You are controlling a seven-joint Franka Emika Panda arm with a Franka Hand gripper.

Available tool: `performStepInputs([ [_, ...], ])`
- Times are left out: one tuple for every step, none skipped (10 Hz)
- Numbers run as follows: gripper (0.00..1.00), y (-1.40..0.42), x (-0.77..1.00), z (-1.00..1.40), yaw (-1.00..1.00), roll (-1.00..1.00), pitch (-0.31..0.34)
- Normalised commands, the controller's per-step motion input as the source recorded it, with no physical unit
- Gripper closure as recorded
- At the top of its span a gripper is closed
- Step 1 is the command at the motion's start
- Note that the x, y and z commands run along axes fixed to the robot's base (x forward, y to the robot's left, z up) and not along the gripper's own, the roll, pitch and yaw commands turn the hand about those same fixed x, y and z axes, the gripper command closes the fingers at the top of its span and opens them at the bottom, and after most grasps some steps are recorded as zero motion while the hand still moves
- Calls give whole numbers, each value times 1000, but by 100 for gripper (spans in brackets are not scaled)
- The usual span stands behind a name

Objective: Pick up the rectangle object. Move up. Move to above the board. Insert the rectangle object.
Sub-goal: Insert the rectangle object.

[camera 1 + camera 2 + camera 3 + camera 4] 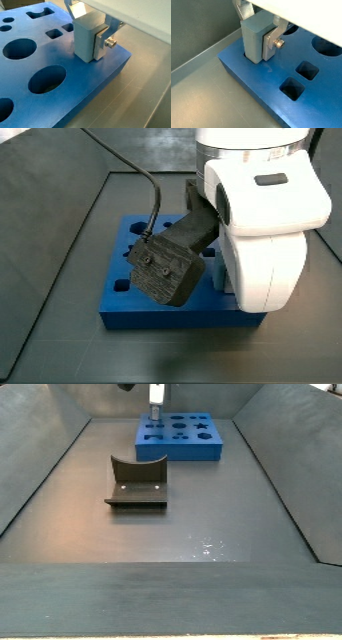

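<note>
Light-blue bar (85, 40) stands upright with its lower end in a hole near the blue board's (100, 75) corner, gripper (260, 31) pinching its top between silver fingers (272, 39), dark fixture (138, 482) well apart nearer on the floor.

A dull grey floor (201, 524) lies between a left wall (38, 464) and a right wall (301, 454), both grey and sloping outward. Soft light leaves a pale sheen on the floor. The fixture (136, 484) stands mid-floor.
</note>
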Motion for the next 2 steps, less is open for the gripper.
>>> performStepInputs([
  [100,-74,0,-720,0,277,-414],
  [100,0,0,0,0,0,0],
])
